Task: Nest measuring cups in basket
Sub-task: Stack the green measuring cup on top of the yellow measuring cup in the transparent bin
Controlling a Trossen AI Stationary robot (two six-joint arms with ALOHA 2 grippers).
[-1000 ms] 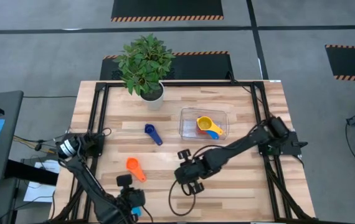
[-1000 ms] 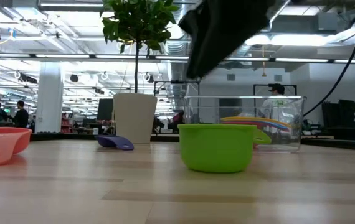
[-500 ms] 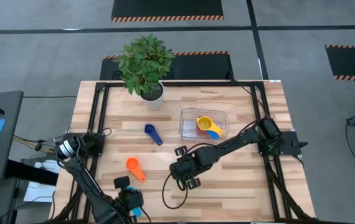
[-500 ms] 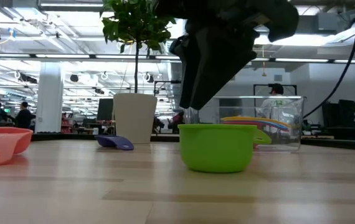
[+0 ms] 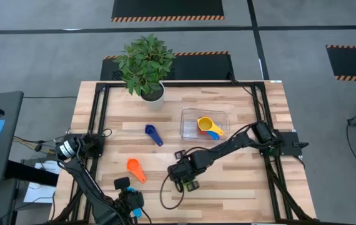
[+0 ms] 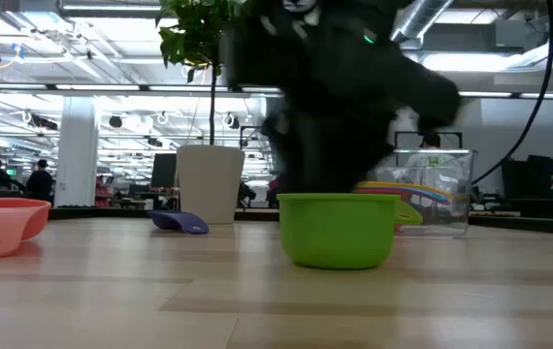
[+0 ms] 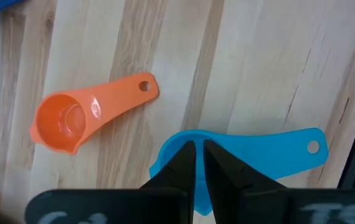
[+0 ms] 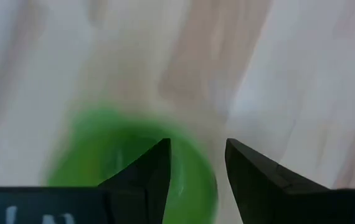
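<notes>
The green measuring cup (image 6: 340,229) stands upright on the table near the middle; in the high view my right gripper (image 5: 184,174) covers it. The right gripper (image 8: 196,171) is open and low over this green cup (image 8: 124,165), with one finger over the bowl and one outside the rim. The clear basket (image 5: 187,115) holds yellow, blue and red cups. An orange cup (image 5: 134,169) and a dark blue cup (image 5: 153,134) lie on the table. My left gripper (image 7: 195,155) is shut, waiting at the near edge above the light blue cup (image 7: 258,155). My right gripper comes at the green cup from above, its fingers on either side of the rim (image 8: 208,180); motion blur hides whether they touch it. My left gripper overlaps the light blue cup in its wrist view; I cannot tell whether it touches.
A potted plant in a white pot (image 5: 152,94) stands at the far edge, left of the basket. Black frame rails (image 5: 97,119) run along both sides of the table. Bare wood lies between the orange cup and the basket.
My right gripper has come down from above the green cup to the level of its rim, shifting slightly toward the table's left. The green cup has stayed in place.
</notes>
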